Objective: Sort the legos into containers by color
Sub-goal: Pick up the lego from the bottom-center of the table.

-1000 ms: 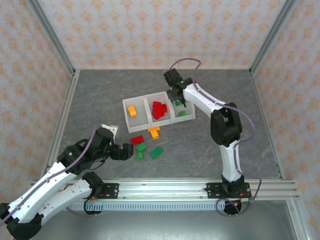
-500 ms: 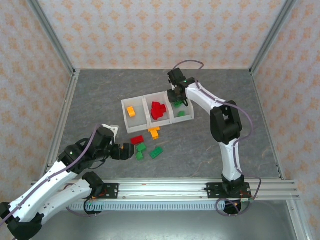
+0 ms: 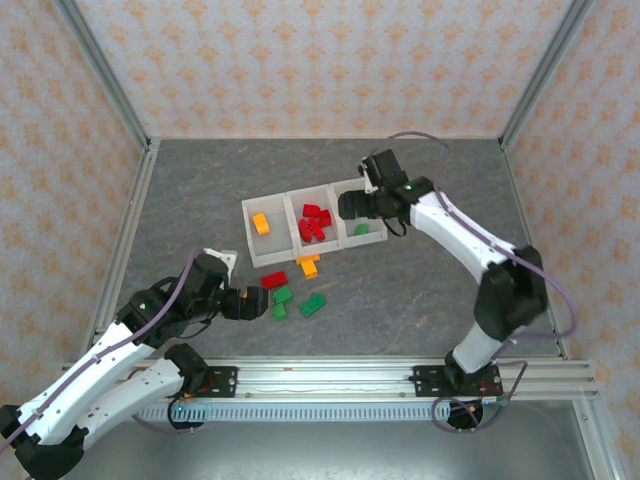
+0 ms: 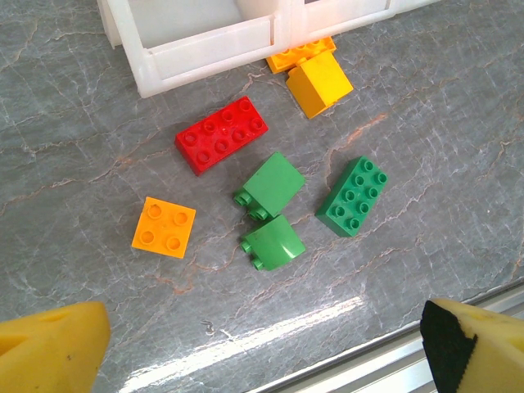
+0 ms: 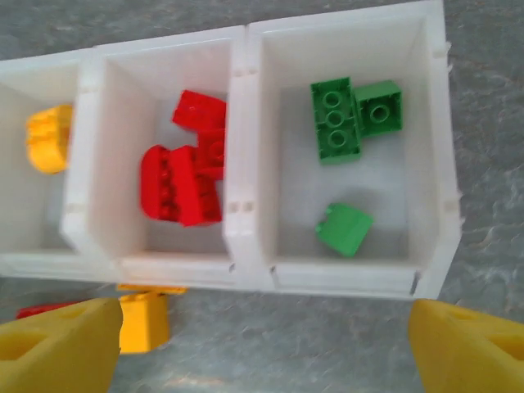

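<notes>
Three joined white bins (image 3: 247, 215) stand mid-table. The left bin holds an orange brick (image 3: 262, 223), the middle red bricks (image 5: 184, 176), the right three green bricks (image 5: 336, 120). My right gripper (image 5: 262, 352) hovers open and empty above the bins' near wall (image 5: 344, 277), over the right bin in the top view (image 3: 352, 207). Loose in front of the bins lie a red brick (image 4: 223, 135), an orange square (image 4: 164, 228), two small green bricks (image 4: 273, 185), a long green brick (image 4: 352, 196) and yellow bricks (image 4: 319, 82). My left gripper (image 4: 262, 360) is open above the floor just short of them.
The metal rail (image 3: 330, 375) runs along the table's near edge, close behind my left gripper (image 3: 252, 300). Patterned walls close in the back and both sides. Bare grey table (image 3: 440, 290) lies right of the loose bricks.
My right arm swung its elbow out to the right and the gripper rose, still over the green bin. The left arm stayed where it was.
</notes>
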